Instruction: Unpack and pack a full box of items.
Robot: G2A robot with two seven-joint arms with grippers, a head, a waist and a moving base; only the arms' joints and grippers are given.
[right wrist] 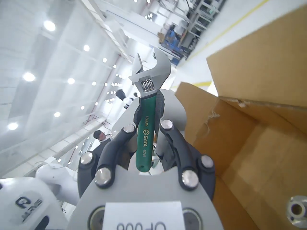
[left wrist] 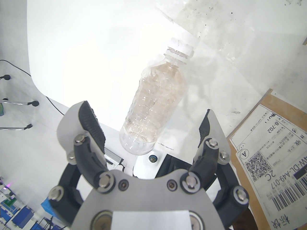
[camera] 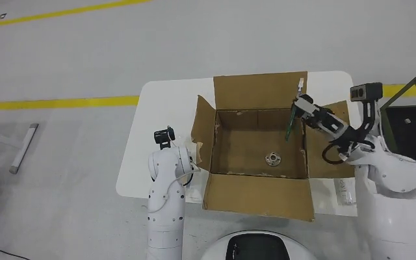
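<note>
A white tabletop is standing on a grey floor with yellow lines, carrying an open cardboard box. The right hand is pinching a green-handled steel wrench over the box's right wall. The left hand is hanging spread above a clear bottle lying on the tabletop beside the box.

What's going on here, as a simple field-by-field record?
Box: open cardboard box on white table, flaps spread
Inside box: one round metal part on the bottom
Right end effector: shut on green-handled wrench, over the box's right edge
Left end effector: open, facing a clear bottle lying on the table
Nearby: clear plastic bag by the bottle cap
</note>
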